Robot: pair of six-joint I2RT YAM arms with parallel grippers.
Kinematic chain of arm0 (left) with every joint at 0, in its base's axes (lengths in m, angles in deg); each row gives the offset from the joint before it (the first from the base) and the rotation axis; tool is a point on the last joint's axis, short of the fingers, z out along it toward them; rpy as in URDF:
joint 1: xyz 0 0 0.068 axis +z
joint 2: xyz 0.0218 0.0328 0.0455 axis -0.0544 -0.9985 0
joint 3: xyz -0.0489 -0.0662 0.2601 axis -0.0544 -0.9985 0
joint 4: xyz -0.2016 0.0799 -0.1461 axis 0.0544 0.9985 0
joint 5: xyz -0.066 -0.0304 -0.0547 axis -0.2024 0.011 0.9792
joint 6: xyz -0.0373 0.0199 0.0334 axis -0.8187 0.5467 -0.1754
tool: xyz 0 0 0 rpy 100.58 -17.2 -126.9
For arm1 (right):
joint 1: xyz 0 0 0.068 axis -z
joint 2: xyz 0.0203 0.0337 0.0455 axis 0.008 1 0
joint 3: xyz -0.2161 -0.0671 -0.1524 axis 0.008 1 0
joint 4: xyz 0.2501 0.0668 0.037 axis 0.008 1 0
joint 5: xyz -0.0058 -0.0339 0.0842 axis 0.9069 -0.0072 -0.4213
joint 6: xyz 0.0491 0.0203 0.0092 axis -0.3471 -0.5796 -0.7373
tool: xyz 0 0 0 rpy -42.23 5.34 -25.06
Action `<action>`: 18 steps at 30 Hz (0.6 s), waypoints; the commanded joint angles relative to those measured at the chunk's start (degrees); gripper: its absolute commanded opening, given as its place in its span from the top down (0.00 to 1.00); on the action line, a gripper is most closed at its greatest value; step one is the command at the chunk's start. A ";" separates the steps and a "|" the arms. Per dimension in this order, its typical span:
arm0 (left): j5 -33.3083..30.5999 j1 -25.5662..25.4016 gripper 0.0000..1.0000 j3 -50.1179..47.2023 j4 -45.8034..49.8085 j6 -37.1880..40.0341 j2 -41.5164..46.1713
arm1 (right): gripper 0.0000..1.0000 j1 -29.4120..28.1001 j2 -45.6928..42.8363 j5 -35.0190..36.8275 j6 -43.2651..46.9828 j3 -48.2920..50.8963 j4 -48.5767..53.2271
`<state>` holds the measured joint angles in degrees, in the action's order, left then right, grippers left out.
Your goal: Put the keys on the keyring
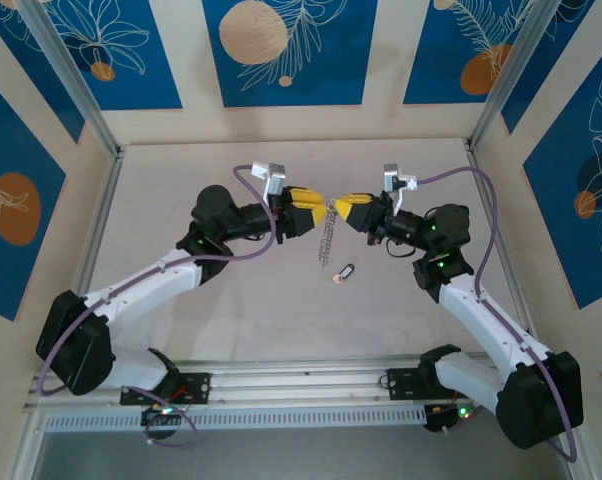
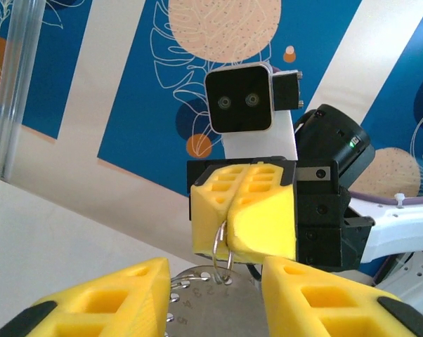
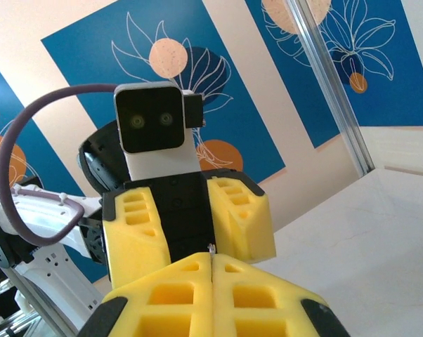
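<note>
The keyring [image 1: 326, 238] hangs between the two grippers above the middle of the table. In the left wrist view it is a grey plate [image 2: 222, 305] with numbered holes, and a thin wire ring [image 2: 223, 254] passes through one hole. My right gripper [image 1: 338, 207] is shut on that wire ring [image 3: 211, 246], fingers pressed together [image 2: 228, 235]. My left gripper [image 1: 314, 205] faces it with its fingers [image 2: 127, 295] apart on either side of the plate; I cannot tell if they touch it. The key [image 1: 343, 272], tan, on a tag with a dark rim and pale centre, lies on the table below the grippers.
Patterned blue-and-cream walls [image 1: 281, 50] enclose the table on three sides, with metal posts [image 1: 71, 80] in the back corners. An aluminium rail [image 1: 301, 385] carrying both arm bases runs along the near edge. Bare table [image 1: 281, 310] surrounds the key.
</note>
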<state>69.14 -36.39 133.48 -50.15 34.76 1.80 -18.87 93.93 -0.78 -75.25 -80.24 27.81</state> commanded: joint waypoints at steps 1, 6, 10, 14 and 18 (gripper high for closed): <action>2.34 0.42 0.62 -0.71 -6.95 -3.42 -1.13 | 1.00 -0.02 -1.02 1.43 -0.84 0.59 -2.49; 3.12 0.40 0.66 -0.34 -9.19 -4.75 -2.33 | 1.00 0.03 -0.58 1.34 -1.01 0.66 -2.90; 3.73 0.46 0.70 0.10 -10.71 -5.94 -3.42 | 1.00 -0.01 -0.58 1.61 -1.02 0.83 -3.01; 4.40 0.37 0.77 0.39 -13.06 -7.40 -4.39 | 1.00 -0.02 -0.59 1.60 -1.01 0.89 -3.01; 5.51 0.25 0.79 0.98 -14.09 -8.35 -5.31 | 1.00 0.02 -0.50 1.80 -0.92 0.76 -2.94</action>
<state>72.48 -36.39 133.22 -60.18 27.70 -2.88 -18.87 93.93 -0.33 -75.91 -79.90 27.33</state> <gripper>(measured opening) 0.210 0.057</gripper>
